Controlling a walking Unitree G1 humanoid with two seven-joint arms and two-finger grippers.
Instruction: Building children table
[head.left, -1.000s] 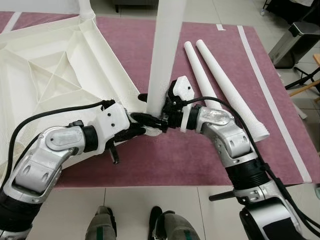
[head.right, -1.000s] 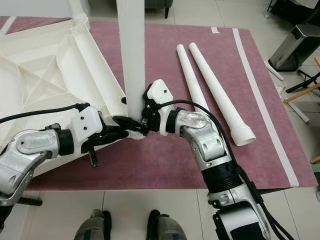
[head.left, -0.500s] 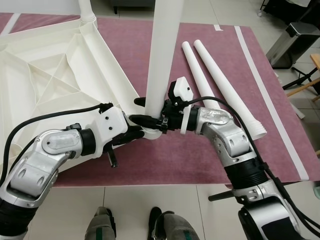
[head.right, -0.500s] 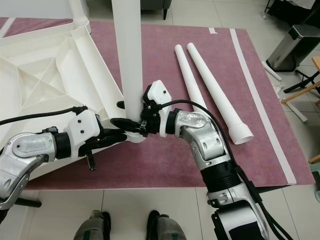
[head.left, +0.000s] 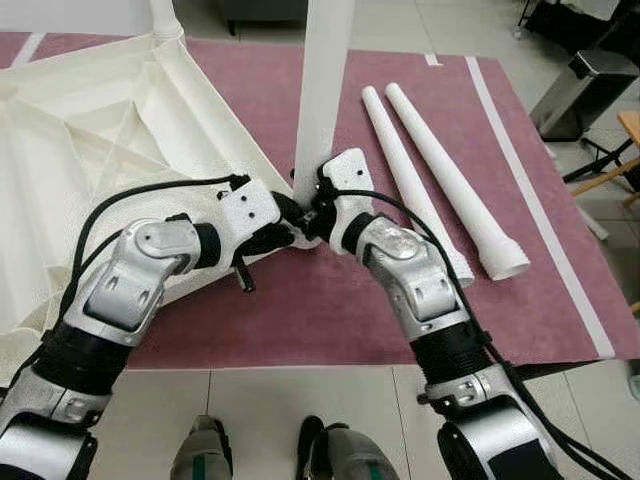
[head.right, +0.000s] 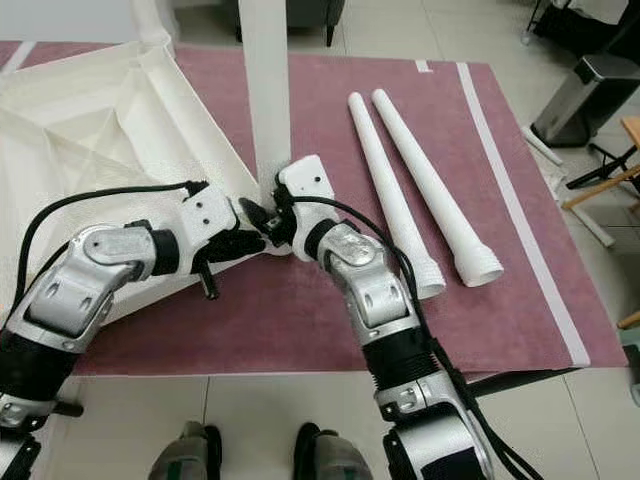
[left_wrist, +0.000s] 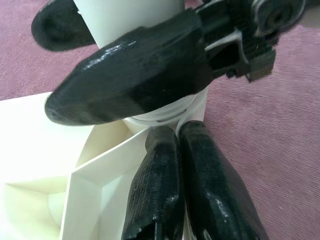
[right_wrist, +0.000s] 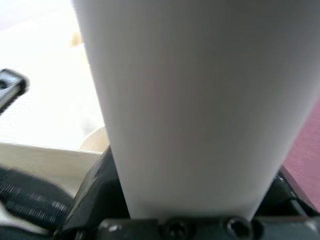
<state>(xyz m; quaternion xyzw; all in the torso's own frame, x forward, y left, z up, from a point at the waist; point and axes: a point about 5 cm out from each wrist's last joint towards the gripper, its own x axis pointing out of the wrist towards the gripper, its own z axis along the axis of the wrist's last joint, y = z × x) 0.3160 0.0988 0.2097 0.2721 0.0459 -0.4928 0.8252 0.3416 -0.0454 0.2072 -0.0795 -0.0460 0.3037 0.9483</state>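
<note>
1. The upright white leg (head.left: 322, 90) is being gripped at its base by the right hand (head.left: 312, 212), fingers clamped around it.
2. The leg is being seated at the corner of the overturned tabletop (head.left: 120, 130) on the maroon rug (head.left: 330, 310).
3. The left hand (head.left: 283, 232), fingers pinching the tabletop's rim, is being rested at that corner.
4. Two spare legs (head.left: 440, 170) are lying just beside.

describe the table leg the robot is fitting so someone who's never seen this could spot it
On the maroon rug lies an upturned white tabletop. At its near corner a white table leg stands upright, with the right gripper clamped round its base and the left gripper beside it. The two spare legs lie flat.
</note>
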